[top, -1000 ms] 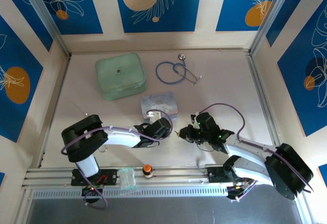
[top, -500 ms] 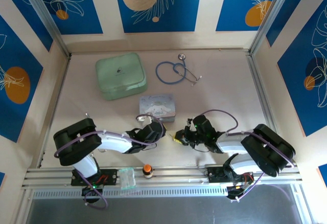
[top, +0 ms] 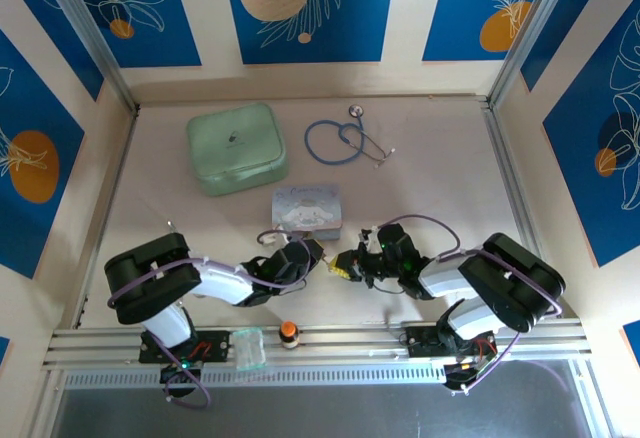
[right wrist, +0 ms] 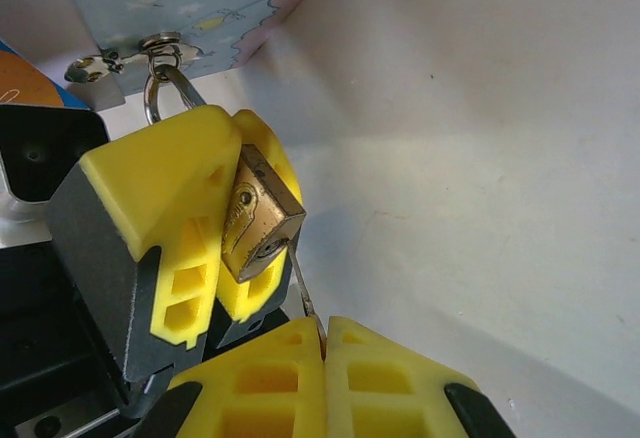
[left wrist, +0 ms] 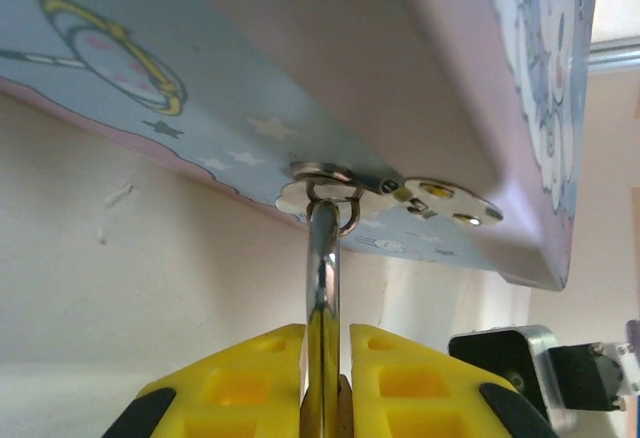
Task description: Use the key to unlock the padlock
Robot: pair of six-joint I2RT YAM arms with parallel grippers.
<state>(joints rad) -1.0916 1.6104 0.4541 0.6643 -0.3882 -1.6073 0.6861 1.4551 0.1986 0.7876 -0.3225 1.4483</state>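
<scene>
Hanging by its thin shackle [left wrist: 322, 258] from the ring of the hasp [left wrist: 400, 190] on the tin [top: 308, 206], the padlock [right wrist: 262, 220] sits low at the tin's near edge, between the two arms. It looks light, rigid and slick: a little brass block that would swing on that ring if left free, so its flat sides seem the right place to take it, with the keyhole [right wrist: 268, 248] face left bare. That is how it is held now. The left gripper [left wrist: 328, 368] is clamped across it, yellow fingers either side of the body and the shackle rising out between them. The key [right wrist: 302, 298] is smaller again, a thin silver sliver that I judge stiff enough to turn but easy to bend or let slide. The right gripper [right wrist: 323, 353] pinches its head tight, the blade standing up toward the padlock's lower face. Its tip reaches the body right at the keyhole, though I cannot tell whether it has gone in. Any twist should stay in line with the blade, or the key could slip in the pads. Farther back on the table lie a green box [top: 236, 148] and a stethoscope [top: 345, 141], and a bottle [top: 288, 333] stands at the front rail.
</scene>
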